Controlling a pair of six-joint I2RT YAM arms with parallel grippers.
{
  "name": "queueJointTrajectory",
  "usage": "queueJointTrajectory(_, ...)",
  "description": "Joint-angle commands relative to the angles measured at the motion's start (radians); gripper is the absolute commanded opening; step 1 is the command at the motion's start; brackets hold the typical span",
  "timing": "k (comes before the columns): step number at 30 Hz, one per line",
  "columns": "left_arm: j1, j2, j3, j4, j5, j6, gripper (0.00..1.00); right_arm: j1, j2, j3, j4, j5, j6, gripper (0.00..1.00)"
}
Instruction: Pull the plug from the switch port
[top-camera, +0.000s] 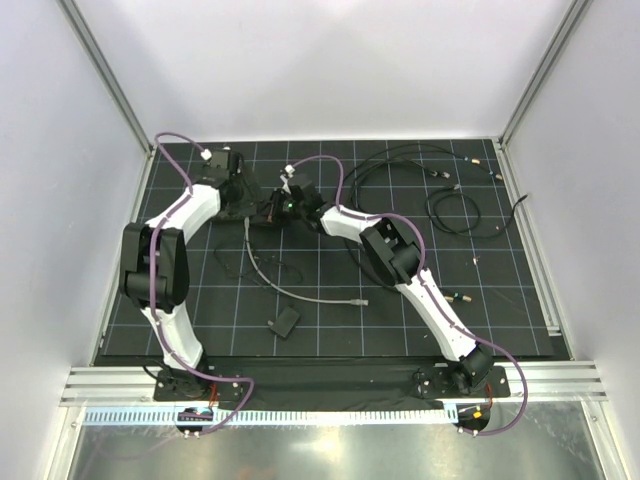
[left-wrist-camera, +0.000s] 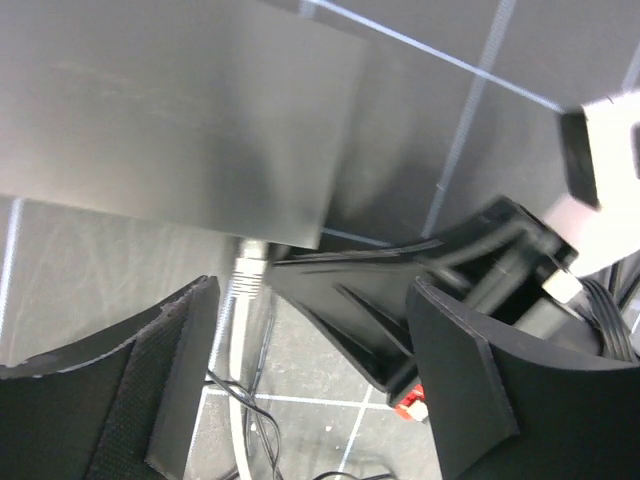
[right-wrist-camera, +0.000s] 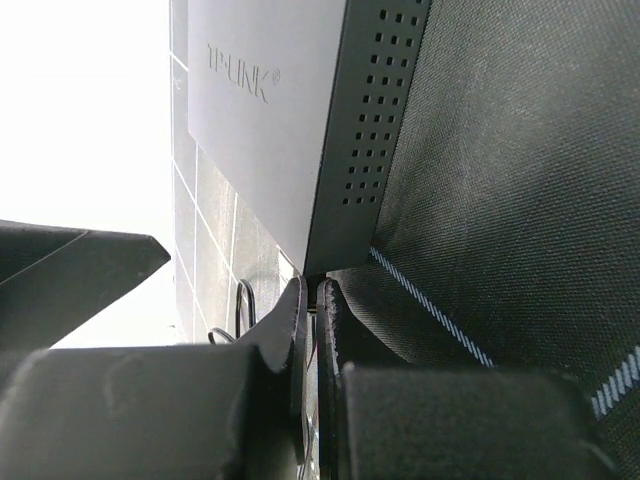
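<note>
The switch (left-wrist-camera: 170, 110) is a flat grey box, with its TP-LINK top (right-wrist-camera: 265, 120) and perforated side also in the right wrist view. In the top view the switch (top-camera: 275, 212) lies mostly hidden under both grippers. A ribbed grey plug (left-wrist-camera: 250, 270) sits in its near edge, and its cable (left-wrist-camera: 238, 400) trails away. My left gripper (left-wrist-camera: 312, 300) is open and straddles the plug, which lies close to the left finger (left-wrist-camera: 170, 390). My right gripper (right-wrist-camera: 312, 290) is shut, with its tips against a corner of the switch.
The grey cable (top-camera: 262, 270) runs over the gridded mat to a loose end (top-camera: 360, 300). A small black block (top-camera: 285, 321) lies near the front. Loops of black cable (top-camera: 450, 205) lie at the back right. White walls enclose the mat.
</note>
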Motion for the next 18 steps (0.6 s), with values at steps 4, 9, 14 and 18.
queueJointTrajectory(4,0.072,-0.033,-0.044,-0.003,0.011,-0.312,0.79,-0.006,0.041,-0.062,-0.081,-0.014,0.009,0.01)
queueJointTrajectory(9,0.091,-0.056,-0.164,0.158,0.053,-0.533,0.71,-0.01,0.038,-0.075,-0.055,-0.026,0.026,0.01)
queueJointTrajectory(14,0.105,-0.033,-0.222,0.255,0.096,-0.725,0.67,-0.013,0.031,-0.085,-0.045,-0.031,0.028,0.01)
queueJointTrajectory(18,0.12,-0.028,-0.233,0.306,0.066,-0.788,0.62,-0.013,0.033,-0.088,-0.044,-0.035,0.032,0.01)
